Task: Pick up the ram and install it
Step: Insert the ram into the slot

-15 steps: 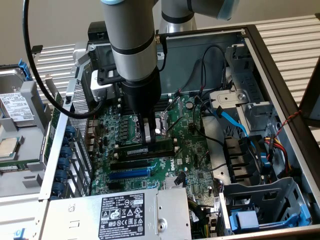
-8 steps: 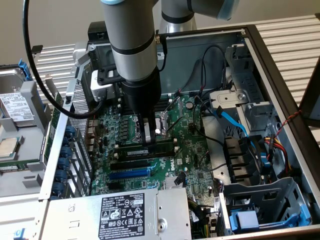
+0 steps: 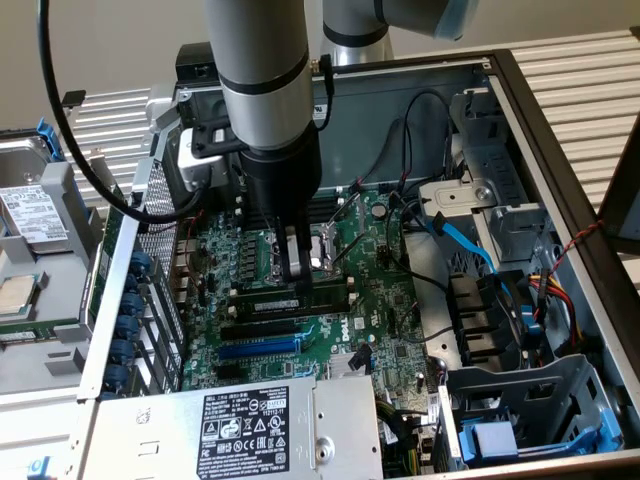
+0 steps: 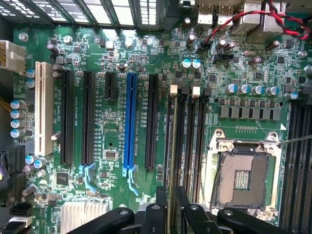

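My gripper [image 3: 296,275] reaches straight down into the open computer case, over the memory slots beside the CPU socket [image 3: 330,250]. The ram [image 3: 325,296] is a dark-green strip with a pale label, standing on its long edge along a black memory slot under the fingers. In the wrist view the ram [image 4: 171,146] appears edge-on as a thin line running along the slots next to the CPU socket [image 4: 243,178]. The gripper [image 4: 171,207] is slightly open, one dark finger [image 4: 161,204] on each side of the ram's middle.
A blue slot [image 3: 258,347] [image 4: 130,122] and several long black slots lie beside the memory slots. The power supply [image 3: 250,425] is at the front, and blue cables [image 3: 470,245] and a drive cage [image 3: 520,420] are at the exterior view's right. A hard drive [image 3: 30,215] lies outside the case.
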Controlling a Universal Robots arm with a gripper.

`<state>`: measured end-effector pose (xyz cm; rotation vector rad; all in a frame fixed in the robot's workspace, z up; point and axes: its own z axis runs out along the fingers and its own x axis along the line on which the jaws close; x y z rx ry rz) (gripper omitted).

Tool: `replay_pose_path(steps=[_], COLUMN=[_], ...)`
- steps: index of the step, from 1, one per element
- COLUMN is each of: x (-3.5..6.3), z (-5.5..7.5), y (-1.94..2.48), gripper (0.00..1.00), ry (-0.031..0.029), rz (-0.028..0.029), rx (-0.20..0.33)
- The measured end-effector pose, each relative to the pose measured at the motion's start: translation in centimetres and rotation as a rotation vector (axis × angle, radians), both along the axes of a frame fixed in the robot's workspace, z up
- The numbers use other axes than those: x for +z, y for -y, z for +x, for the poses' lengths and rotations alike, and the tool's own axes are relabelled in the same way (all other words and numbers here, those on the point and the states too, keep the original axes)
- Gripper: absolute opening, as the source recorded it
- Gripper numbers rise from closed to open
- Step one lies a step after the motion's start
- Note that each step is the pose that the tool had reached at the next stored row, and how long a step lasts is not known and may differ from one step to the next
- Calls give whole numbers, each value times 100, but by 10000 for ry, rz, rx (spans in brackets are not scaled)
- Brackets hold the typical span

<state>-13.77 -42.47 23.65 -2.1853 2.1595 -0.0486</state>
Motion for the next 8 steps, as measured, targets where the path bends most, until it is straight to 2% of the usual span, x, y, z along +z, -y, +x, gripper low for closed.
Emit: replay_pose_path(steps=[4, 8], x=[72, 92], z=[0, 0], y=[0, 0], gripper=[22, 22], ry=[0, 2], rz=[0, 2], rx=[1, -1])
